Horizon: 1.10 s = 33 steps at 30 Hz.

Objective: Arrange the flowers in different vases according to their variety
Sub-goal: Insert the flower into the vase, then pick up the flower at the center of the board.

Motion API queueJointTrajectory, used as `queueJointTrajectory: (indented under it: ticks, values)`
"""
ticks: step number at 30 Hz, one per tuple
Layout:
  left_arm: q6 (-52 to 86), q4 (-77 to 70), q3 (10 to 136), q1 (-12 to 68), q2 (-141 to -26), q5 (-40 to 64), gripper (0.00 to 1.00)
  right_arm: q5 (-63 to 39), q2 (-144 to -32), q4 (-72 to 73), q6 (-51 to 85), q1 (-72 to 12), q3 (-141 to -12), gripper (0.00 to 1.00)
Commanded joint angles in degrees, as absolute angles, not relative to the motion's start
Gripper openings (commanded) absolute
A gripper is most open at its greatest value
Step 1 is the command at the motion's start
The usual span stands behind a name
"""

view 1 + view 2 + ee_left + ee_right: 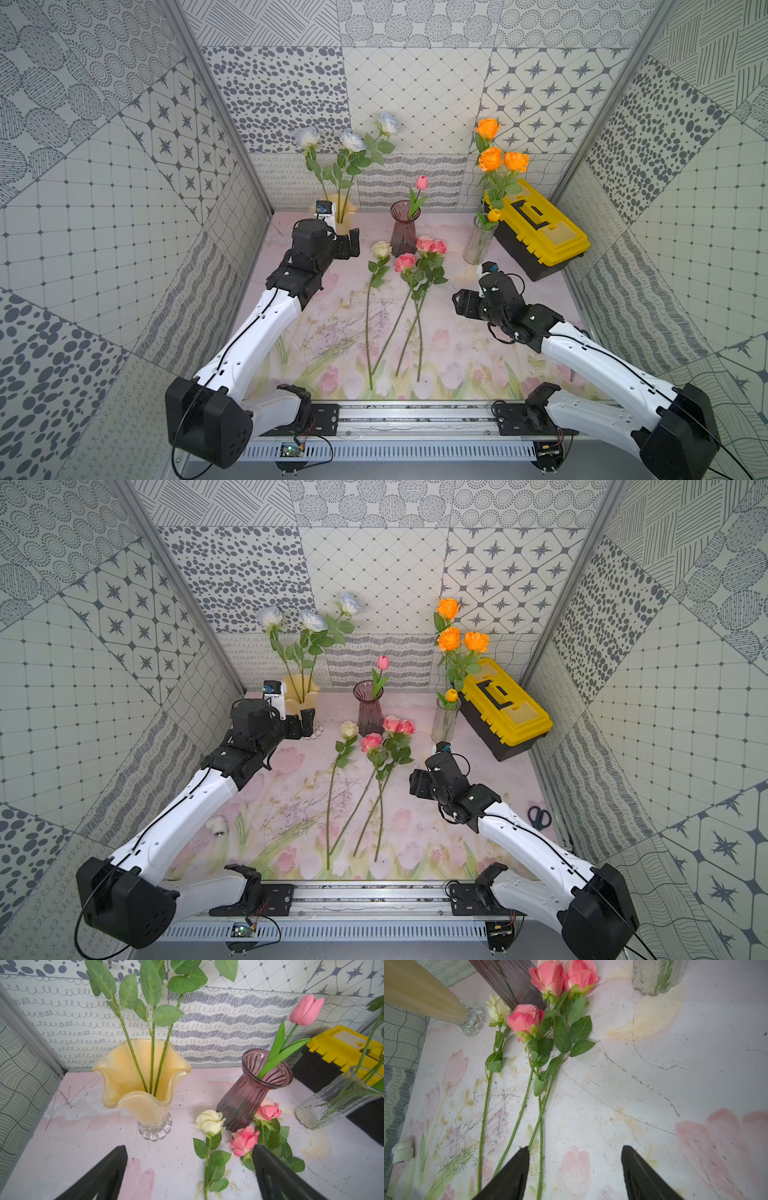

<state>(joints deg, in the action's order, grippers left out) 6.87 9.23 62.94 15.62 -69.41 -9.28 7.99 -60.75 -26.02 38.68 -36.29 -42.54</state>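
Lying at the purple vase's [404, 232] near side, the pink roses [424, 245] and cream rose [381, 249] are being left unsorted. Left gripper [190, 1147] and right gripper [575, 1148] jaws are being held apart, empty. Crossed stems [540, 1126] risk being lifted together.

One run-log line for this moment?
left gripper open, empty; right gripper open, empty; cream vase: three white roses; purple vase: pink tulip; clear vase: orange flowers; mat: cream rose, three pink roses
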Motion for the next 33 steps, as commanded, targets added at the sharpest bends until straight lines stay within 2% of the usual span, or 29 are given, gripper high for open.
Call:
queueJointTrajectory:
  ticks: [1,8,16,33]
  values:
    - [10.1,18.0,61.7,18.8,-65.8,-12.2,0.99,8.4,-61.8,-23.4,39.3,-37.0,-44.5,0.75]
    - [16.7,26.6,58.9,21.4,-63.3,-10.7,0.99,8.5,-62.8,-22.8,39.7,-37.5,-44.7,0.74]
    - [20.6,35.6,58.1,22.3,-67.8,-8.7,0.94,8.9,-62.3,-23.3,40.1,-38.0,-44.1,0.75]
    - [23.1,41.5,62.8,23.2,-88.1,-1.6,0.73,9.7,-61.2,-23.4,40.8,-38.0,-42.1,0.75]
